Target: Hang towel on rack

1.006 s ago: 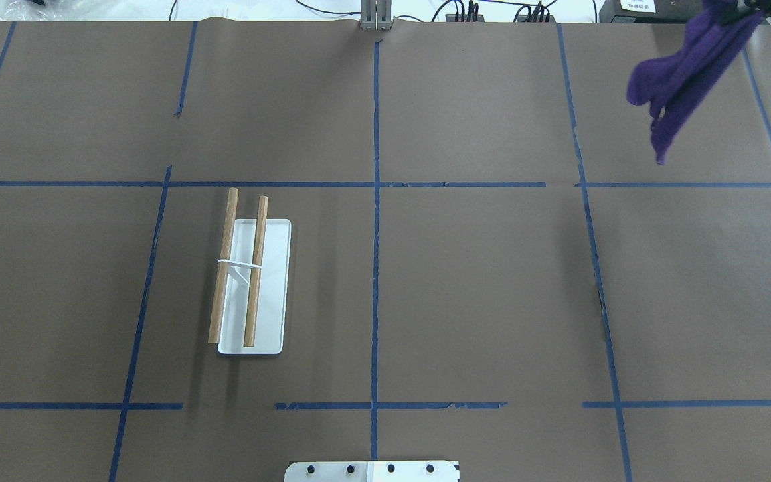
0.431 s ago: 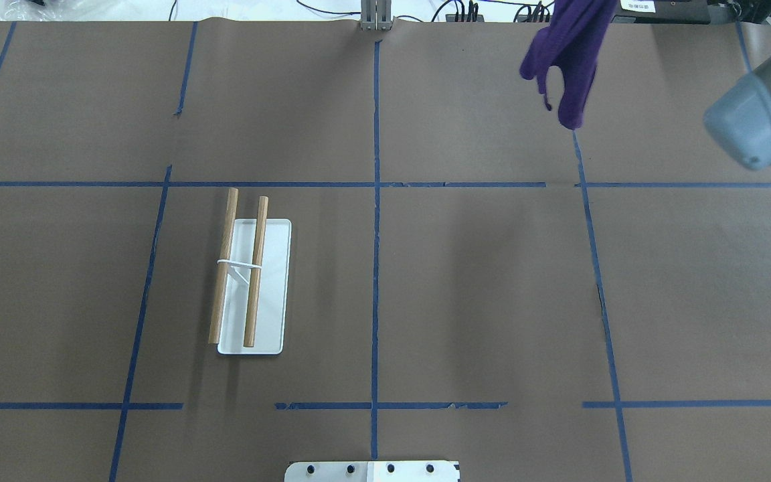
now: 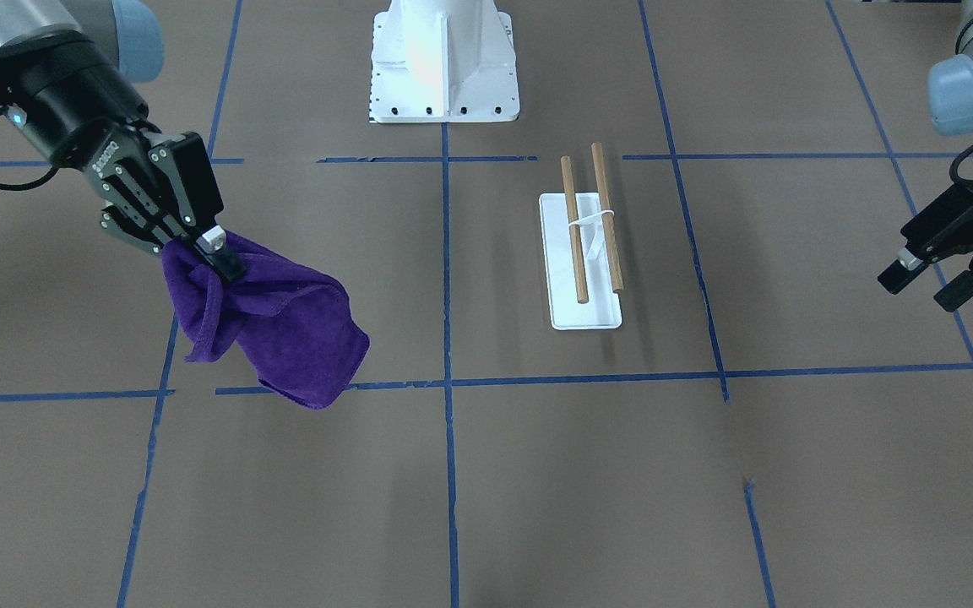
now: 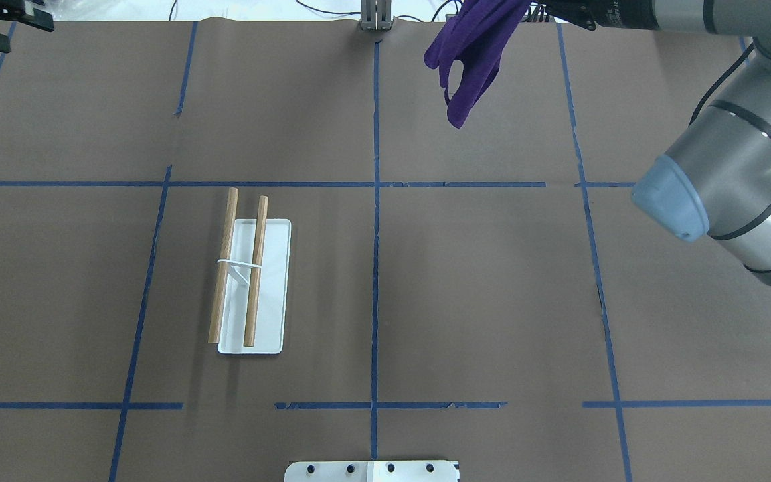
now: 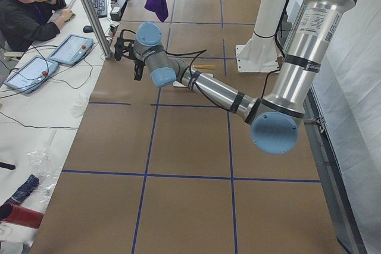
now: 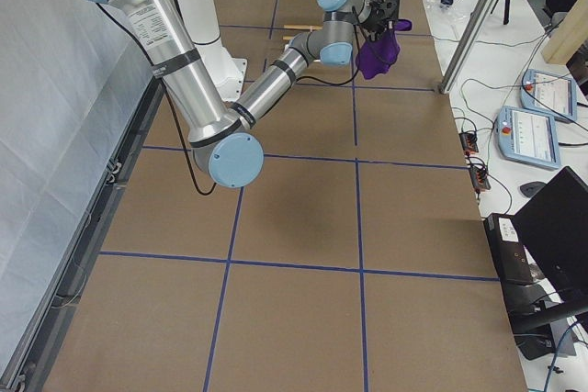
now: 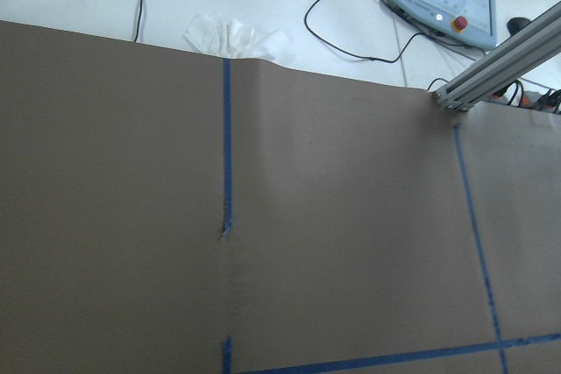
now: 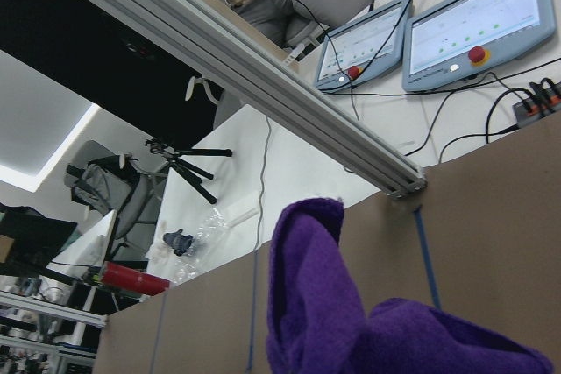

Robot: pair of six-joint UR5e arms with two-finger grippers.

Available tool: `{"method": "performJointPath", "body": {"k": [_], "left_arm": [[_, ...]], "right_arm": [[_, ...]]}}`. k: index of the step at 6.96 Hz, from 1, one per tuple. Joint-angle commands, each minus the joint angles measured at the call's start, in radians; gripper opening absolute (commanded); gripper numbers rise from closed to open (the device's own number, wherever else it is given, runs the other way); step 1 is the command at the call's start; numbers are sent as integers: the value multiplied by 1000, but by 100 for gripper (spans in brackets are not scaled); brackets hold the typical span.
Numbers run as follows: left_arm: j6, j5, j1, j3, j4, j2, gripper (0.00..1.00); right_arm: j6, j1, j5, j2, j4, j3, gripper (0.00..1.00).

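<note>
Two black two-finger hands were over the brown-paper-covered bench (image 4: 492,281), and only one of them carried anything. The right hand (image 3: 214,253) had its fingers clamped on a bunched upper edge of the small deep-purple terry towel (image 3: 284,338). The cloth hung straight from that pinch, in loose folds below the fingertips, with one stitched hem curling down its side. From the side views the towel (image 6: 377,54) looked clear of the bench surface, dangling in the air beneath the hand rather than resting on the paper. In the overhead view the towel (image 4: 466,60) was by the far edge of the bench, just on the robot's right of the central blue tape line (image 4: 376,201). The right wrist camera saw a purple fold (image 8: 324,304) filling the lower part of its picture. The small rack (image 4: 272,335), a flat white rectangular base with a white support and two parallel brown wooden rods (image 4: 256,268), stood on the robot's left half of the bench. It was well apart from the towel and across the tape line from it, and both rods were bare. The left hand (image 3: 921,285) hung near the far left corner of the bench, well away from the rack (image 3: 558,312), with its fingers apart and nothing between them. Its wrist camera showed brown paper and tape, and the white surface beyond. The large white bolted pedestal (image 3: 444,59) stood at the robot's edge of the bench.
</note>
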Motion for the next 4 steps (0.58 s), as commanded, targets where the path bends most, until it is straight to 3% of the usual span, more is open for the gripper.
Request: {"method": "performJointPath", "body": {"k": [1, 4], "left_arm": [[-314, 42, 100, 12, -188, -37, 100], [-699, 136, 243, 27, -279, -120, 100]], "right_arm": [[110, -96, -154, 3, 160, 26, 0], [112, -246, -323, 50, 167, 91, 0]]}}
